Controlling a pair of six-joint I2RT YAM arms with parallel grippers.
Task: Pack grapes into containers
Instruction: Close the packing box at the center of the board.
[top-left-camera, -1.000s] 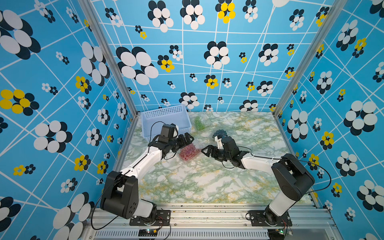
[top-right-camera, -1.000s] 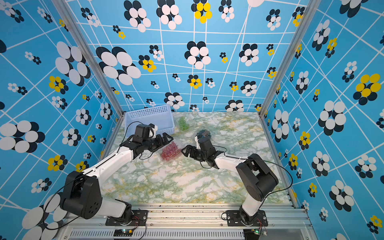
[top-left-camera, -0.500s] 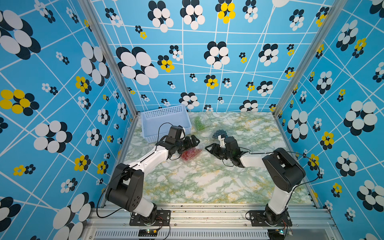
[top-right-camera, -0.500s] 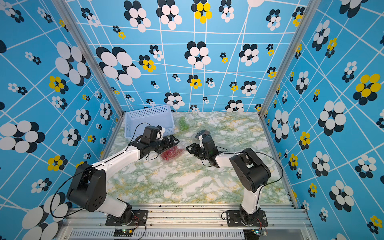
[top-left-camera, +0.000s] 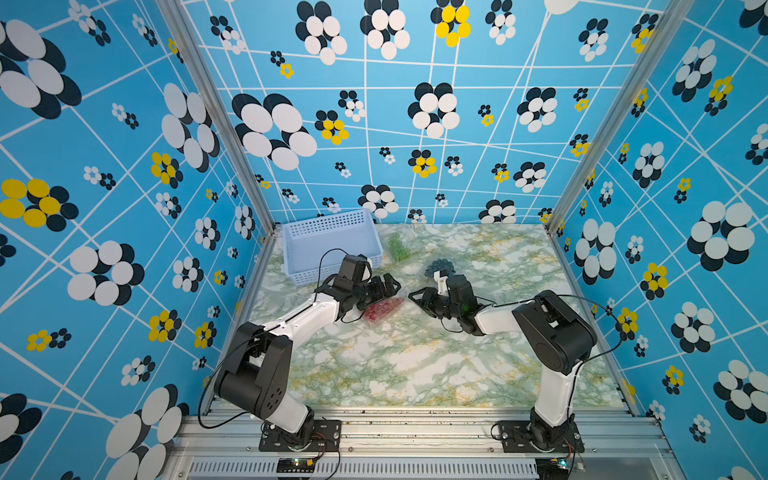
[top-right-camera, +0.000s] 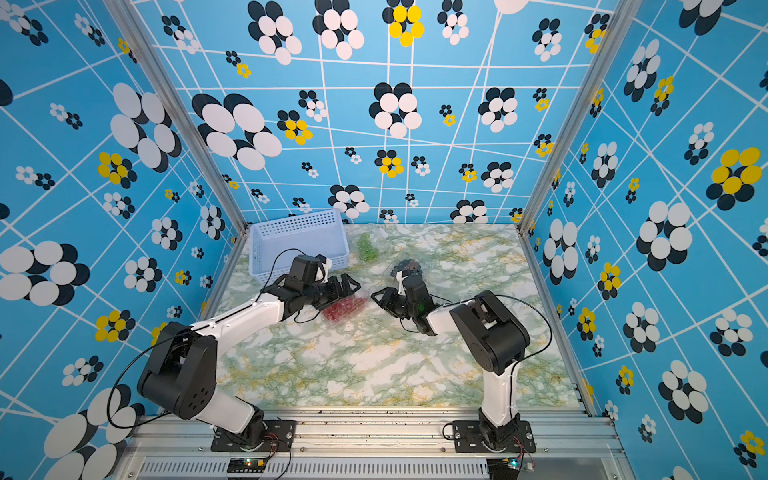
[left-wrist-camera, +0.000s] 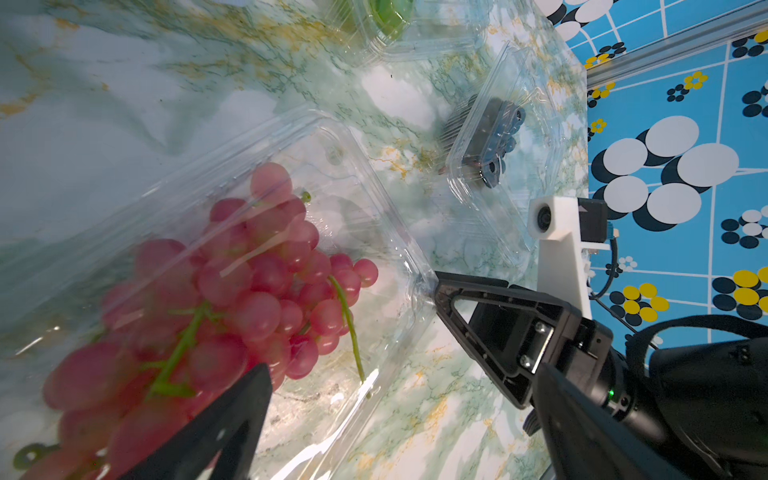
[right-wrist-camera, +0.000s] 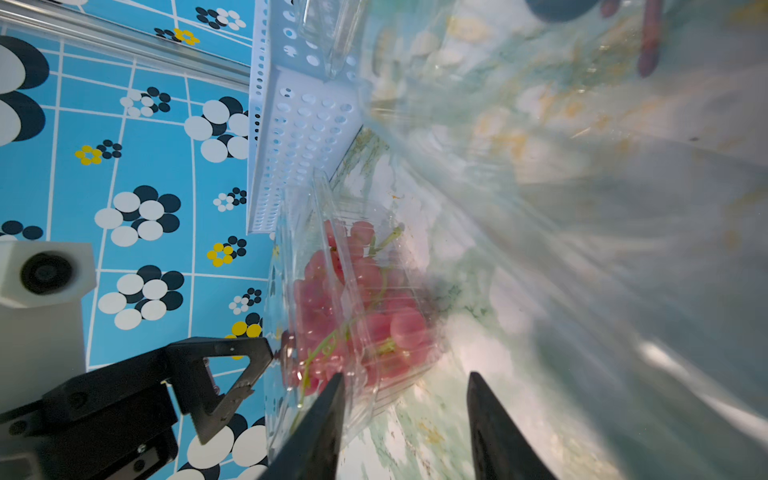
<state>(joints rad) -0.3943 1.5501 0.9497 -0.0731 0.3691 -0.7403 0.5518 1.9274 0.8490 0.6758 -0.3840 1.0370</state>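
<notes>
pink-red grapes (left-wrist-camera: 257, 291) in clear clamshell (left-wrist-camera: 374, 216), left end effector (top-left-camera: 390, 287) spread, right end effector (right-wrist-camera: 405, 376) half-spread

The left arm (top-left-camera: 307, 316) and right arm (top-left-camera: 494, 320) have white links, black joint housings (top-left-camera: 552, 332) and looping black cables (left-wrist-camera: 706, 322); the right hand (top-left-camera: 422, 301) shows black triangular fingers (left-wrist-camera: 498, 291) and silver screws (left-wrist-camera: 540, 327).

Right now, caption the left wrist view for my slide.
Pinkish-red grapes lie in a clear clamshell, the right claw at its corner; dark grapes sit in a second clamshell.
</notes>
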